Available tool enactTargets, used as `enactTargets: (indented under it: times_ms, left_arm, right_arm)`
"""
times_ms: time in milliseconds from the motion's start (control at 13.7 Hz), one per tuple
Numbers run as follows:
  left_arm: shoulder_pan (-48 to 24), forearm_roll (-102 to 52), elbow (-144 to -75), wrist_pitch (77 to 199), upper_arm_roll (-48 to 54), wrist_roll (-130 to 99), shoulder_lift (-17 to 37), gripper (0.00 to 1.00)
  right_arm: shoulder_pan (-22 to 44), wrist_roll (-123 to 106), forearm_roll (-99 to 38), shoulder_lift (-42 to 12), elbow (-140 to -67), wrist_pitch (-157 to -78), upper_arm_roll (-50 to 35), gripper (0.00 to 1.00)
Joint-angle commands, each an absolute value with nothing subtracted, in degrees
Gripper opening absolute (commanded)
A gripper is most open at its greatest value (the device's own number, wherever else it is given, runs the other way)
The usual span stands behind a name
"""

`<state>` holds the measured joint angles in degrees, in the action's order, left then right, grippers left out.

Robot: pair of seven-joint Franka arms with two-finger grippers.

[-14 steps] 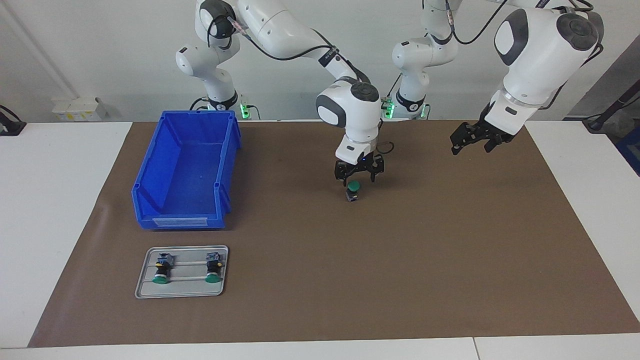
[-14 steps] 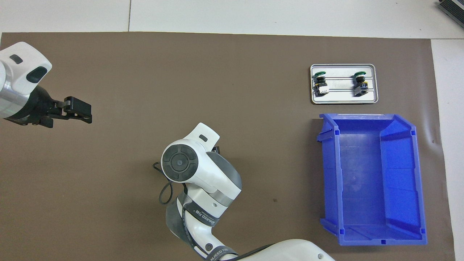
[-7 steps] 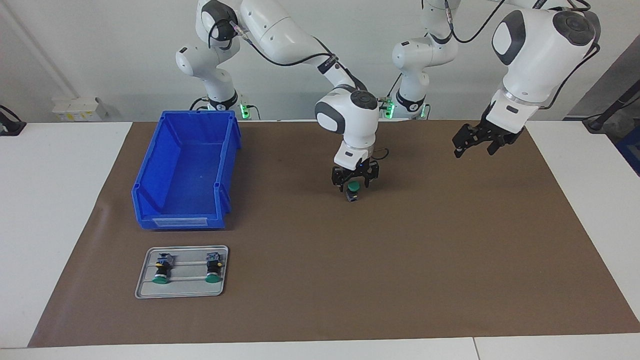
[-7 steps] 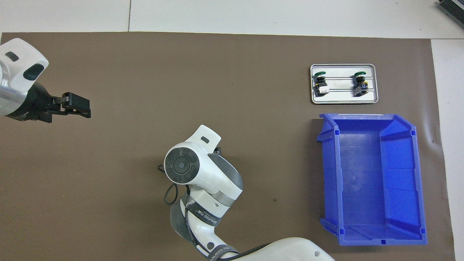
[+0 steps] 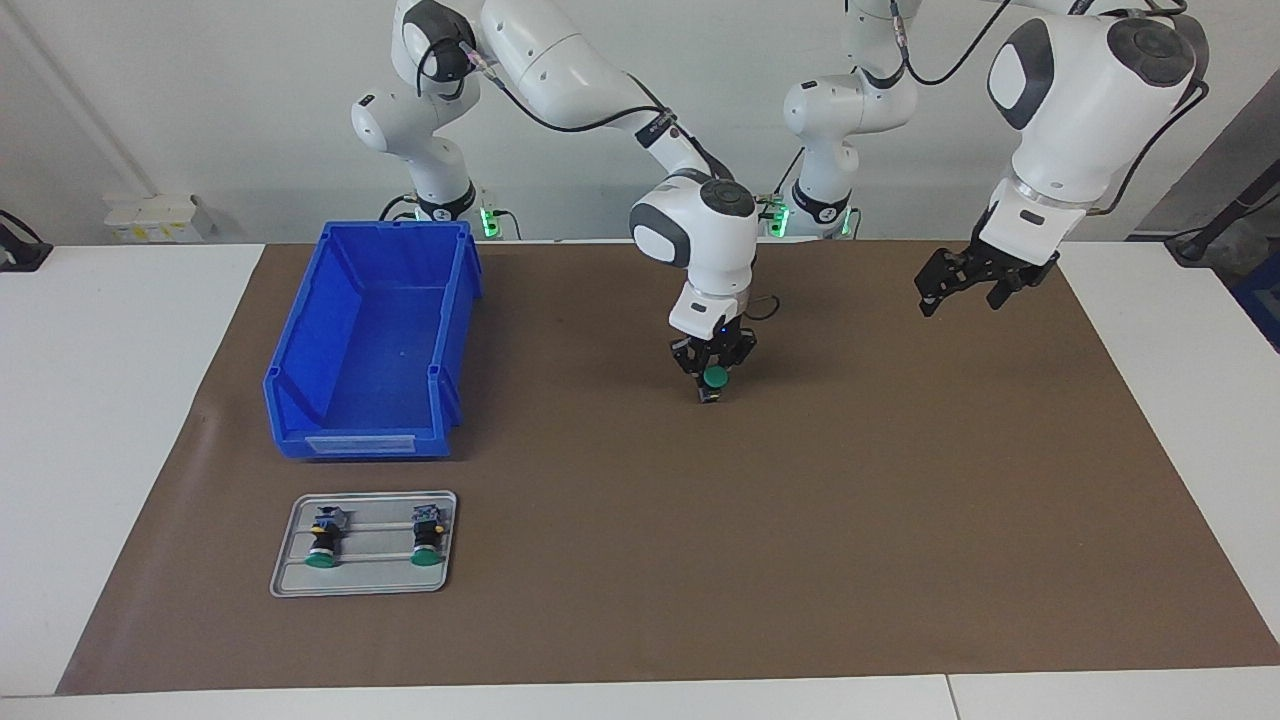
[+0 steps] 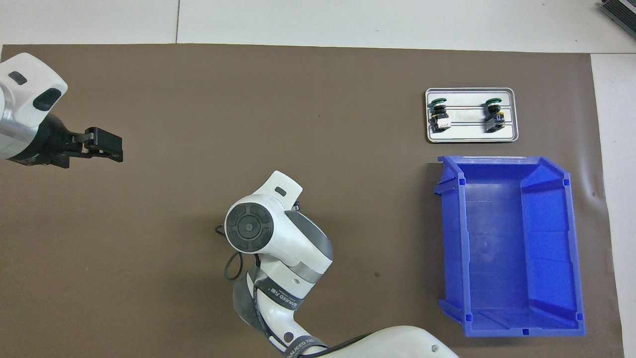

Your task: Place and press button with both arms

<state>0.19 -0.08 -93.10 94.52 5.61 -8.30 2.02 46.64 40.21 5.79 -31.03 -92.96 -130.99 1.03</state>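
We hold the button [image 5: 713, 379] upright in the right gripper [image 5: 712, 366], fingers clamped on it, at mid-table nearer the robots' edge; keeping it steady on the brown mat [image 5: 700, 560] should let the pressing go cleanly. Its round green cap looks smooth over a dark barrel. The left gripper [image 5: 968, 281] waits aloft toward its own end; its fingers are open

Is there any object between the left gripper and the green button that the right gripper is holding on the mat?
Nothing visible stands between them. The left gripper hangs over bare brown mat toward the left arm's end, and only mat lies between it and the button, which stands mid-table with the right gripper around it.
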Motion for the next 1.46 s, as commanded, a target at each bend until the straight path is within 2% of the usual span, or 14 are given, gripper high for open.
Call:
enactTargets:
  times_ms: [0,146,220,512,659,1098,1244,1390]
  left_arm:
    - [-4.5,1.4,-89.1,89.9,1.3,-7.6,3.1,1.00]
    - [-5.6,1.4,-85.0,85.8,0.3,-7.6,3.8,1.00]
    - [-5.8,1.3,-84.8,85.3,0.3,-7.6,3.5,1.00]
    - [-5.4,0.7,-85.9,84.8,0.8,-7.5,1.5,1.00]
    - [-5.4,0.7,-86.0,84.8,0.8,-7.6,0.9,1.00]
    - [-5.4,0.7,-87.9,85.6,0.8,0.2,-0.1,1.00]
    - [-5.4,0.7,-88.2,85.9,0.8,-0.2,-0.2,1.00]
    - [-5.0,0.6,-88.8,85.9,0.7,-0.3,-0.5,1.00]
  right_arm:
    - [46.5,40.4,6.6,-30.8,-93.3,-132.0,1.0,0.20]
    - [46.6,40.7,6.6,-30.8,-93.3,-131.9,1.1,0.19]
    - [46.8,41.5,7.5,-30.8,-93.3,-131.7,1.2,0.00]
    - [46.8,50.7,16.8,-28.8,-93.3,-131.0,1.1,0.00]
    - [44.8,50.3,17.0,-24.6,-94.0,-130.2,1.8,0.00]
    - [29.6,34.9,16.9,-10.6,-96.8,-118.0,1.3,0.00]
    - [22.8,23.7,14.0,-4.8,-100.9,-115.9,1.3,0.00]
    - [15.2,12.4,9.9,1.4,-108.0,-115.7,1.3,0.00]
